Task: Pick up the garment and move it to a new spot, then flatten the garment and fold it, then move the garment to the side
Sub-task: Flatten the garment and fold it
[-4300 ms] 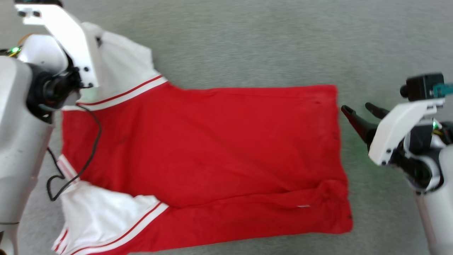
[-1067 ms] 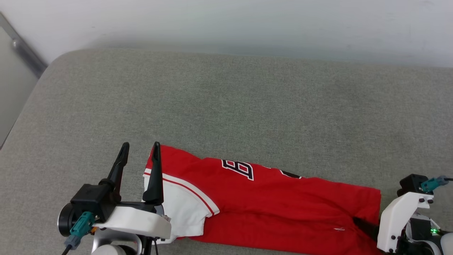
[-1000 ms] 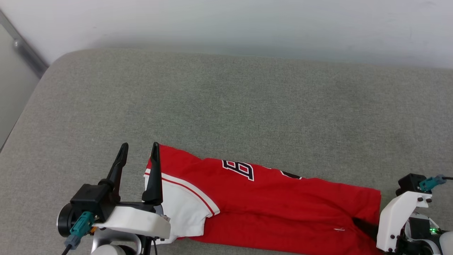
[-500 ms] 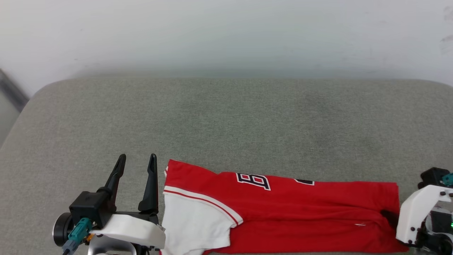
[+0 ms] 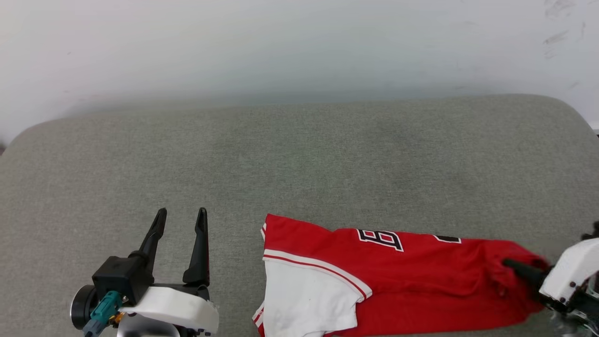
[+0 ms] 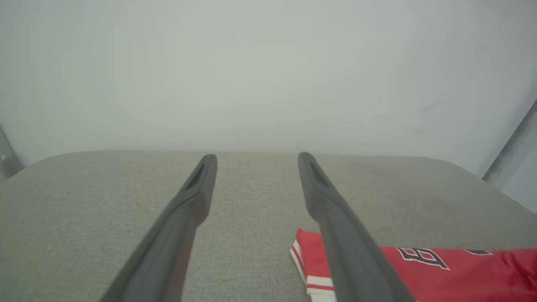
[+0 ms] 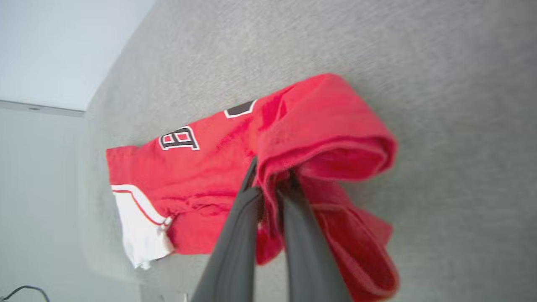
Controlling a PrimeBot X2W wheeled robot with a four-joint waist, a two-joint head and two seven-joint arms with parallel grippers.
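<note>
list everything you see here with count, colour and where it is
shirt: one, red with a white sleeve, red-white trim and black white-edged lettering; lying folded into a long strip along the near edge of the cushion, right of centre in the head view
cushion: one, grey-green fabric with rounded corners; under the shirt, spanning the head view
wall: one, pale white; behind the cushion
left gripper: one, dark on a white wrist; open, at the lower left of the head view, left of the shirt and apart from it
right gripper: one, dark on a white wrist; shut on the shirt's right end, with the cloth bunched and lifted there
</note>
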